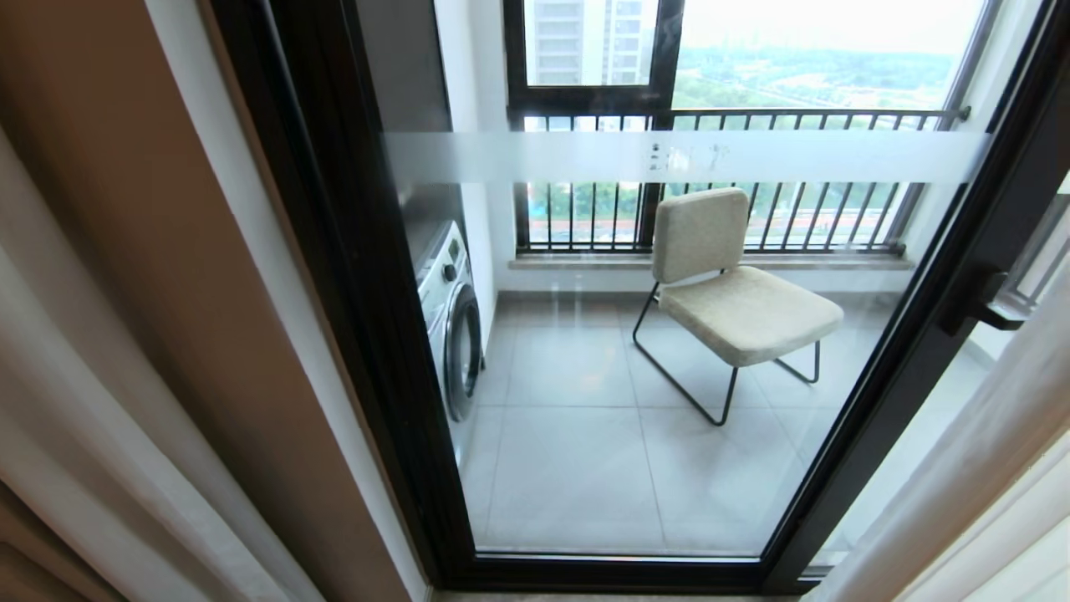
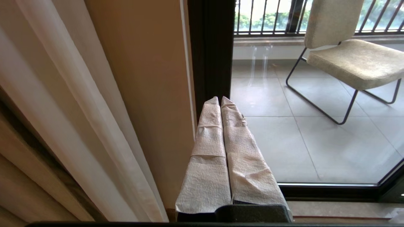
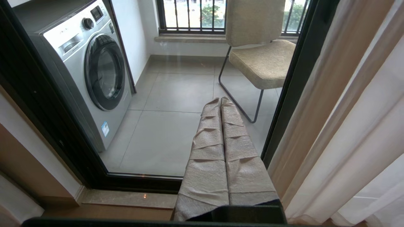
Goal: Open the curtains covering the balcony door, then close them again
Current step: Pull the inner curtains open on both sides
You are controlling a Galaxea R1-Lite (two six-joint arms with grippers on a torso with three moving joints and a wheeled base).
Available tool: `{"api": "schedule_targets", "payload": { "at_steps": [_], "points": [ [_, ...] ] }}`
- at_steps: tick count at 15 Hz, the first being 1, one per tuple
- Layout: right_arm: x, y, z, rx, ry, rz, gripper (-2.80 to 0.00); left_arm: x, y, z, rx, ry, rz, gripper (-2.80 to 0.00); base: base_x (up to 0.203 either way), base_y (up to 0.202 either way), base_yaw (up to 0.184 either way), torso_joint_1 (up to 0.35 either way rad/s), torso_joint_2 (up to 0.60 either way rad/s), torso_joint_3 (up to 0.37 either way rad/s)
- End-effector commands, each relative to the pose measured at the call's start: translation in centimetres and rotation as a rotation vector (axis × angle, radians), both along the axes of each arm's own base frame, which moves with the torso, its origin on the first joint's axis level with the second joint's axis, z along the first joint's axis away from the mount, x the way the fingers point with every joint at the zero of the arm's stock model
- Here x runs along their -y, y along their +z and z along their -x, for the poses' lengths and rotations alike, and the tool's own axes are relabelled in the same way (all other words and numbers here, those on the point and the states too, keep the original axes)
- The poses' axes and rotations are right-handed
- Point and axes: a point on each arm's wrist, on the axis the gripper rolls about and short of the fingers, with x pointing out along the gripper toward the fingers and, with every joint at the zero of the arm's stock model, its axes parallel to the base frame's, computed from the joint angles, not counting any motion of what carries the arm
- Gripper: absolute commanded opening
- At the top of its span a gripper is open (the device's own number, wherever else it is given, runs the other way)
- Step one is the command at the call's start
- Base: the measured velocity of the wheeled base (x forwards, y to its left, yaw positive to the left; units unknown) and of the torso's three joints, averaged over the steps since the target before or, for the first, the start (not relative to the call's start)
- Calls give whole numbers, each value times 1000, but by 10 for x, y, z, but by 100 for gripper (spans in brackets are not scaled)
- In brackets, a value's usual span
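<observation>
**Head view: curtains stand drawn apart at the balcony door**

Head view finds the balcony door [image 1: 635, 351] bare at centre, its black frame and frosted band fully exposed, a chair [image 1: 736, 293] at about 1 o'clock and a washing machine [image 1: 450, 322] at 9 o'clock beyond the glass. The curtains [image 1: 92, 401] hang gathered to both sides: one bunch at 8 o'clock, another at 4 o'clock by the door's lever handle [image 1: 982, 305]. Neither arm appears in that view. Left wrist view shows the left end effector [image 2: 221, 101] with wrapped fingers pressed together, holding nothing, just short of the door frame, drapes near at its 9 o'clock. Right wrist view shows the right end effector [image 3: 220, 101] likewise closed and empty, facing the glass, curtain folds near at its 3 o'clock. Judging by the uncovered glass, the opening step looks done and closing remains. That next move would call for parting the fingers, catching a curtain edge and drawing it toward centre.
</observation>
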Motion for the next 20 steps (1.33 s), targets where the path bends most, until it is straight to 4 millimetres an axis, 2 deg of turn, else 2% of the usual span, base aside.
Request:
{"api": "schedule_targets", "payload": {
  "at_steps": [1, 20],
  "points": [
    [0, 0, 0, 1, 1, 1, -280, 0, 0, 0, 0, 1, 0, -280, 0, -190, -2, 2, 0, 0],
    [0, 0, 0, 1, 1, 1, -280, 0, 0, 0, -2, 0, -2, -280, 0, -187, 1, 2, 3, 2]
  ]
}}
